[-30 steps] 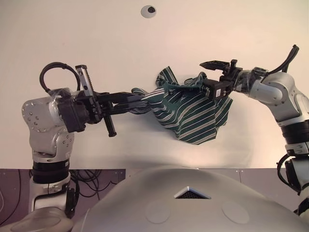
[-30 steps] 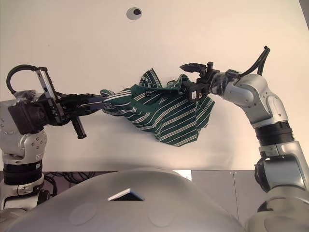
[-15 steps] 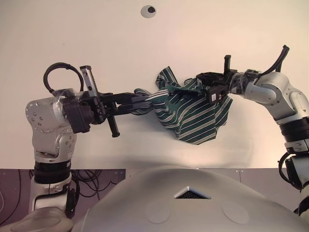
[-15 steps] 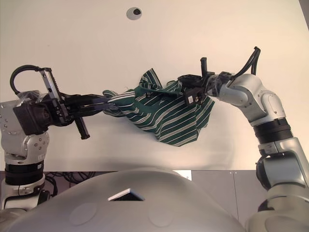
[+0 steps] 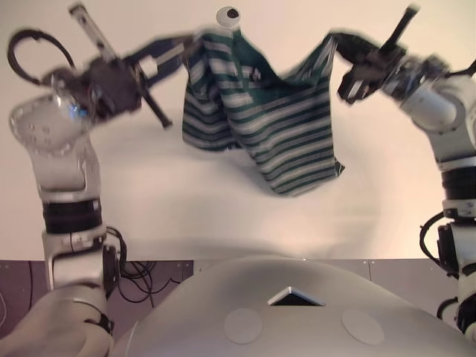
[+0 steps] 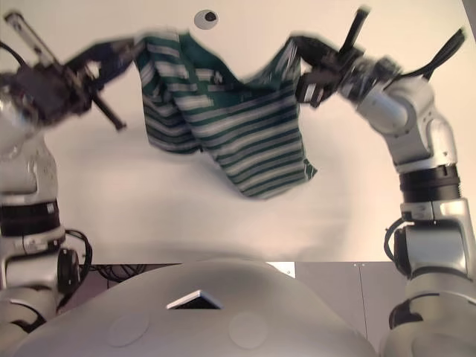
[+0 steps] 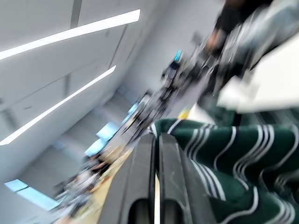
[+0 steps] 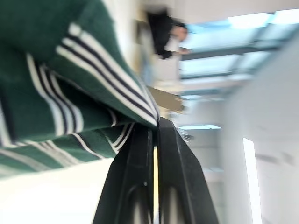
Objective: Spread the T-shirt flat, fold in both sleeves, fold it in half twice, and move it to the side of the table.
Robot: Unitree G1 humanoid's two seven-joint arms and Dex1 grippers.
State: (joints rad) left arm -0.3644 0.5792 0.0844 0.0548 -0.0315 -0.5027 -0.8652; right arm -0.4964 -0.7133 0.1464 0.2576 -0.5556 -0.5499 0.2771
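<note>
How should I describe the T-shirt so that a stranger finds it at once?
Look over the white table. The T-shirt hangs there between the left gripper and the right gripper, which pinch its upper edge. It is the only cloth: dark green with white stripes.

Blur is smearing the left tool (image 5: 186, 43), the right tool (image 5: 336, 39) and the top edge of the T-shirt (image 5: 275, 126), so the exact grip points are not resolving. The hanging folds are concealing which parts are sleeves. The room (image 7: 70, 93) behind both wrist views is blurring beyond identification.
</note>
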